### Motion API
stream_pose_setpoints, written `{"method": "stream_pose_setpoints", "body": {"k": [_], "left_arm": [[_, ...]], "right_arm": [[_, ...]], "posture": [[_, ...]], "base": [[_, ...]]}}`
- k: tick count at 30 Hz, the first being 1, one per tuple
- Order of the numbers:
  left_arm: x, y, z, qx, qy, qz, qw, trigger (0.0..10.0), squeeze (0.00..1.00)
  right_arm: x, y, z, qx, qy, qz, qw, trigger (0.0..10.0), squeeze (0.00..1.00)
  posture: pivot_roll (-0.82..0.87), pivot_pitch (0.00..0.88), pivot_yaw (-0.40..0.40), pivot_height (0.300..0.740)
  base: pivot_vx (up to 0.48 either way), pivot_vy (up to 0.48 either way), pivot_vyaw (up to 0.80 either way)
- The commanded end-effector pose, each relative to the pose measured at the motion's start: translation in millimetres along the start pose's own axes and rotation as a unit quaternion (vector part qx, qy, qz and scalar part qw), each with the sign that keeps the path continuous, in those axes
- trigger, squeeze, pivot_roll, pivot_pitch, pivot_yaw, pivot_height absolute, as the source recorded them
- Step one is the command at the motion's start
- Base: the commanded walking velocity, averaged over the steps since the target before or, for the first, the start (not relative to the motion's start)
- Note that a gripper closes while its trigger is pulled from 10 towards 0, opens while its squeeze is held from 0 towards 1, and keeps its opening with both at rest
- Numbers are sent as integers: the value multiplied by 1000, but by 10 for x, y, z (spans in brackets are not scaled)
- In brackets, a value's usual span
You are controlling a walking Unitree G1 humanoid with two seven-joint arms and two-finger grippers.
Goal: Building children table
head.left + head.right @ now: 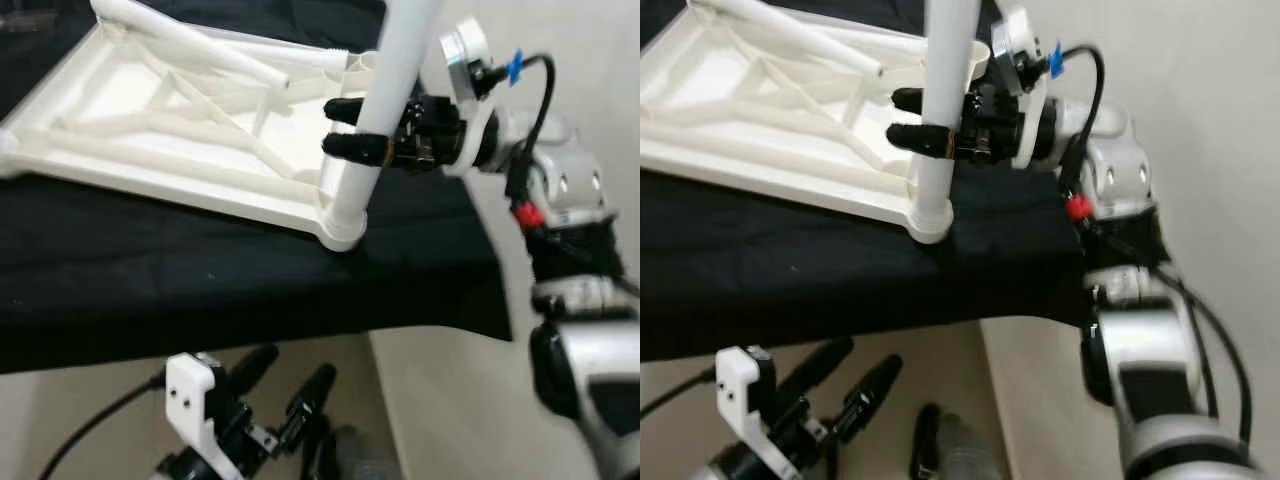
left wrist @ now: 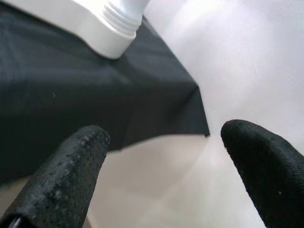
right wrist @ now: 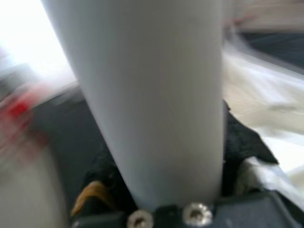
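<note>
A white plastic table top (image 1: 120, 120) lies upside down on a black-clothed surface (image 1: 200, 280), ribs facing up. A white table leg (image 1: 385, 110) stands nearly upright in the near right corner socket (image 1: 342, 228). My right gripper (image 1: 345, 127) is shut on this leg from the right, a short way above the socket. The leg (image 3: 152, 95) shows close up in the right wrist view. Another white leg (image 1: 190, 40) lies across the far part of the table top. My left gripper (image 1: 285, 385) hangs open below the surface's front edge, holding nothing.
The black cloth's front edge (image 1: 250, 340) hangs over pale floor (image 1: 440, 410). Its right corner (image 2: 202, 128) ends near a white wall (image 1: 1200, 60). My right arm (image 1: 1120, 300) rises along the surface's right side.
</note>
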State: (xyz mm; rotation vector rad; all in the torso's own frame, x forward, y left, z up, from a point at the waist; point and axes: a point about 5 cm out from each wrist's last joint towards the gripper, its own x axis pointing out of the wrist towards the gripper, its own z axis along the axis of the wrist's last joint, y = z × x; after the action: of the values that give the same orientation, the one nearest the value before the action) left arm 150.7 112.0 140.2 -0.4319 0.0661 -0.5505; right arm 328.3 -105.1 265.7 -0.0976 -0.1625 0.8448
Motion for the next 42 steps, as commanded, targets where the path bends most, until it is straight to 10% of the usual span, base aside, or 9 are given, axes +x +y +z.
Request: {"method": "stream_pose_setpoints", "body": {"k": [1, 14, 15, 16, 18, 35, 37, 38, 42], "left_arm": [[9, 31, -38, -7, -3, 4, 1000, 10000, 0], [487, 413, -114, 2, -19, 9, 1000, 10000, 0], [501, 423, -114, 3, -21, 8, 1000, 10000, 0], [501, 423, -114, 3, -21, 8, 1000, 10000, 0], [495, 409, -116, 2, -22, 3, 1000, 10000, 0], [8, -51, 39, -6, -21, -15, 1000, 10000, 0], [-47, -93, 57, -8, -18, -15, 1000, 10000, 0], [-102, -135, 79, -11, -14, -15, 1000, 10000, 0], [-209, -227, 131, -16, -7, -12, 1000, 10000, 0]], "right_arm": [[-194, 148, -876, 68, 213, -110, 969, 0, 0], [363, 211, -1056, 109, 193, -204, 954, 0, 0], [353, 249, -937, 111, 178, -201, 957, 10000, 0], [353, 249, -937, 111, 178, -201, 957, 10000, 0], [289, 275, -782, 99, 148, -166, 970, 10000, 1000], [-122, -597, -37, 0, -6, 158, 987, 10000, 1000], [-138, -630, 69, -3, -22, 182, 983, 10000, 741], [-152, -670, 201, -3, -45, 204, 978, 10000, 0], [-203, -794, 546, 0, -118, 262, 958, 10000, 0]], "posture": [[26, 117, -167, 740], [-9, 0, -138, 740], [-9, 0, -132, 740], [-9, 0, -132, 740], [-2, 0, -136, 740], [149, 247, -82, 740], [158, 271, -73, 740], [166, 293, -66, 740], [182, 322, -56, 740]], "base": [[0, 0, 0], [0, 0, 0], [0, 0, 0], [0, 0, 0], [0, 0, 0], [0, 0, 0], [0, 0, 0], [0, 0, 0], [0, 0, 0]]}}
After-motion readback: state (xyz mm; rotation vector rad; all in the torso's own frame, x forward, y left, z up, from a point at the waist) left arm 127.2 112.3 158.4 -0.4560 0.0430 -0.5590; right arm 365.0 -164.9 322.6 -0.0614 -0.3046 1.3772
